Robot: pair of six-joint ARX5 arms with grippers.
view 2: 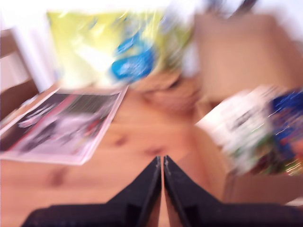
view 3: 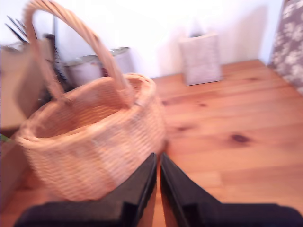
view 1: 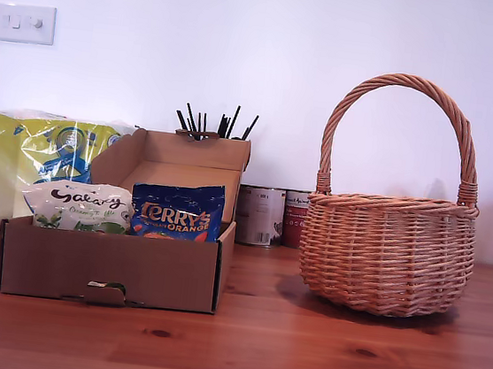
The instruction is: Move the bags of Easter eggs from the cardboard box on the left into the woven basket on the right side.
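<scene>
Exterior view, far left: kitchen towel pack [view 1: 31, 156], yellow and blue, behind the cardboard box [view 1: 108, 267]; not yours to move.
Box contents: white Galaxy bag [view 1: 79, 206] towards the exterior view's left, dark blue Terry's Orange bag [view 1: 176, 212] just beside it. Both stand upright against each other, long edges running across the box. Other pouches may sit behind; you cannot tell from here.
Box lid: flap hinged open at the back, black sticks [view 1: 213, 123] showing above it.
Centre: two tin cans [view 1: 270, 216] behind, between box and basket.
Exterior view's right: woven basket [view 1: 387, 254], handle arched high, well apart from the box; no bag shows inside.
Arms: neither appears in the exterior view.
First wrist view: your first gripper [view 2: 162, 163] has its fingers pressed together, empty, above bare table. Box wall and both bags lie ahead and off to one side. Also shown, and only partly in the exterior view, is a magazine [view 2: 66, 127] flat on the wood. Blurred.
Second wrist view: your second gripper [view 3: 157, 161] is likewise closed up and empty, just beside the basket wall, looking into an apparently empty interior.
Judgement: the first gripper is nearer the bags and must spread its fingers before reaching over the box wall.
</scene>
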